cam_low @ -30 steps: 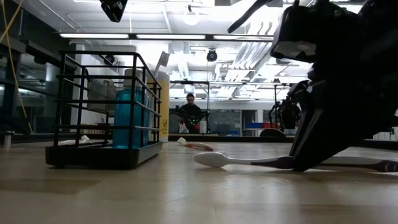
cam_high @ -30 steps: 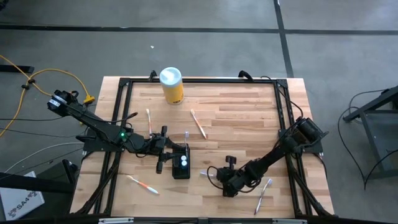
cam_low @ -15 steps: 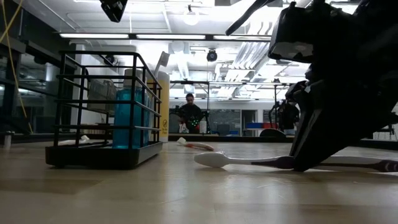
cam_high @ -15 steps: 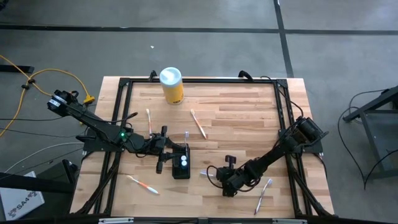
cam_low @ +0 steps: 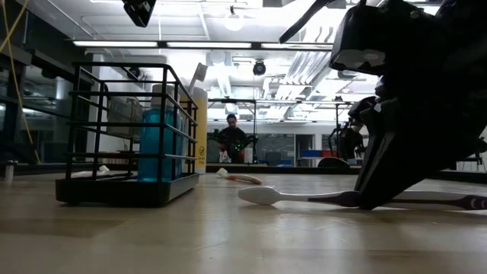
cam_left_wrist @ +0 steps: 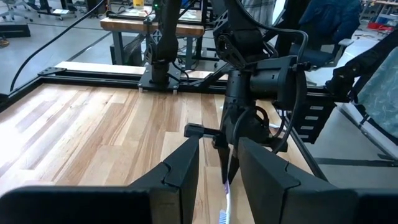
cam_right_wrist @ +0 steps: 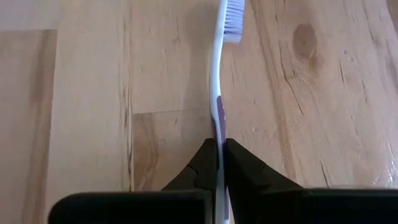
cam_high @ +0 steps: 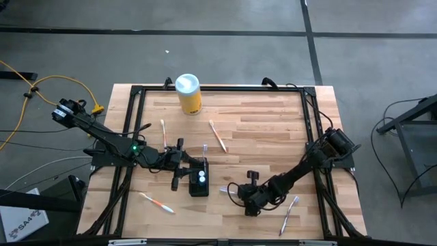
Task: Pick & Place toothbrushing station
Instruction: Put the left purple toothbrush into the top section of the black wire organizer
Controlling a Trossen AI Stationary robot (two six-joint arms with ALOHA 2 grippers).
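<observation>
Looking down, I see the toothbrushing station [cam_high: 199,180], a black wire rack, standing on the table [cam_high: 259,130] left of centre near the front, with a blue bottle [cam_low: 156,144] inside. My left gripper [cam_high: 183,171] hangs in the air, well above the rack, fingers apart, holding nothing. To the rack's right, my right gripper [cam_right_wrist: 219,163] is pinched tight on the handle of a white-and-purple toothbrush [cam_right_wrist: 218,87] lying flat on the wood. A yellow canister [cam_high: 188,93] stands at the back.
</observation>
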